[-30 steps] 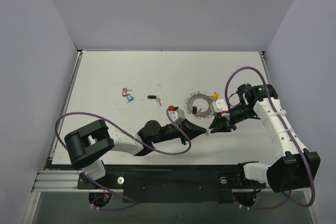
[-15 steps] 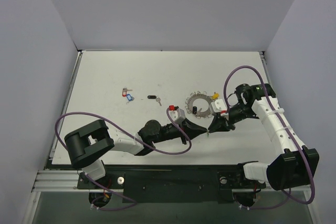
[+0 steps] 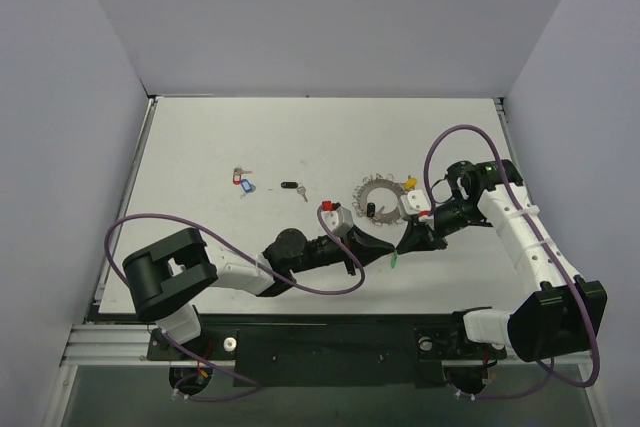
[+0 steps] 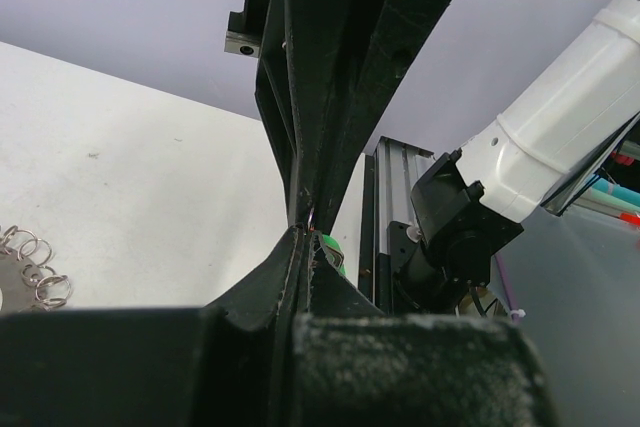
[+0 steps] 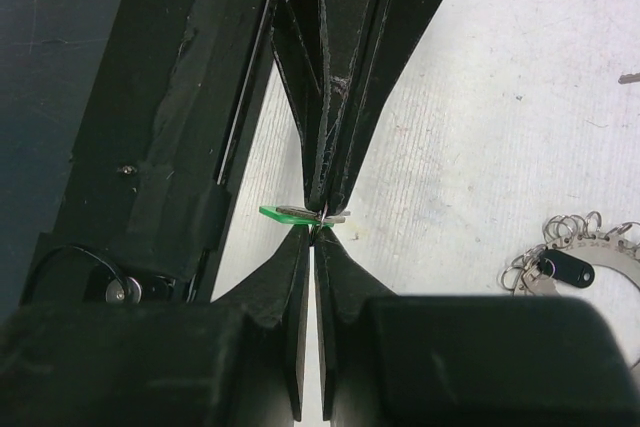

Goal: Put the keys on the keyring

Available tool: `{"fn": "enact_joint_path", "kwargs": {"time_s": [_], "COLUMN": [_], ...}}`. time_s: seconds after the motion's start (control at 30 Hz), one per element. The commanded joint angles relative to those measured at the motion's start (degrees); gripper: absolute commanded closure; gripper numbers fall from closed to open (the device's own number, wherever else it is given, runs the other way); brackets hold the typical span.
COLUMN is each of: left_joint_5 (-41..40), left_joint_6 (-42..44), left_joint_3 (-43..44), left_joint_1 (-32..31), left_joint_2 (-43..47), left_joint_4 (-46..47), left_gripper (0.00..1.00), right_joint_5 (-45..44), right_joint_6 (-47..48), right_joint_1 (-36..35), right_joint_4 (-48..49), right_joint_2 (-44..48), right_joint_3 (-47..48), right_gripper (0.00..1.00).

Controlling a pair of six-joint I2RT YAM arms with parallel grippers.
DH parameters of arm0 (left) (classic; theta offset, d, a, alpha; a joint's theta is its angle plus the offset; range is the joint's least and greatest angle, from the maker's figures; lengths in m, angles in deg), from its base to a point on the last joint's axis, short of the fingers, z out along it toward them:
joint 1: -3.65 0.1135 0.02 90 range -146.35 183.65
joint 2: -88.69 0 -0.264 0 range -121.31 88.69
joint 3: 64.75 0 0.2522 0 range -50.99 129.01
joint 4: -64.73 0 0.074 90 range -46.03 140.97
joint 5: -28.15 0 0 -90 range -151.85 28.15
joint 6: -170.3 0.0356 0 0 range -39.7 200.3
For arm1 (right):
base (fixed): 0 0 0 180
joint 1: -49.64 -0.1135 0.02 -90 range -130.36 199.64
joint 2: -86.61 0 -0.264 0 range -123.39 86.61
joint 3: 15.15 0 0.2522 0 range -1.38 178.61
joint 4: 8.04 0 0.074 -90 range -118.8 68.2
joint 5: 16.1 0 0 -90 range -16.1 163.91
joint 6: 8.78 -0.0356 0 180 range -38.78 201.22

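- Just in front of the keyring (image 3: pixel 381 201), left gripper (image 3: pixel 389 250) and right gripper (image 3: pixel 404 244) meet tip to tip.
- Left gripper is clamped on the green key (image 3: pixel 394 260).
- Right gripper's fingers are pressed together.
- Other keys (image 3: pixel 243 181) lie well left.

The small silver metal key with the flat green plastic tag (image 5: pixel 283 213) is popping bright green against the plain white bench (image 3: pixel 200 147). The left gripper (image 3: pixel 388 250) and right gripper (image 3: pixel 404 244) are both looking matte black. The big silvery metal keyring (image 3: pixel 382 199) is sporting a yellow tag (image 3: pixel 410 184).
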Motion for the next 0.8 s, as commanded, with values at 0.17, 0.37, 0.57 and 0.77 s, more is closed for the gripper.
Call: {"fn": "enact_joint_path", "kwargs": {"time_s": [0.17, 0.37, 0.57, 0.77], "left_joint_5": [-0.67, -1.82, -1.74, 3.28], "left_joint_6": [0.75, 2.15, 6.89, 15.32], "left_joint_3": [1.78, -0.33, -2.53, 9.66], "left_joint_1": [-0.13, -0.13, 0.39, 1.19], "left_joint_2": [1.03, 3.57, 11.48, 17.73], "left_joint_4": [17.94, 13.73, -0.55, -41.01], "left_gripper": [1.0, 0.68, 0.42, 0.37], "right_joint_5": [1.1, -1.53, -6.35, -15.23], "right_joint_6": [-5.06, -9.54, -15.07, -23.15], "right_joint_1": [-0.68, -0.24, -0.15, -2.43], "right_joint_4": [-14.74, -13.68, -10.69, -5.43], "right_joint_2": [-0.9, -1.08, -0.55, -1.25], "right_joint_3": [1.97, 2.68, 2.85, 1.98], "right_gripper": [1.0, 1.0, 1.0, 1.0]}}
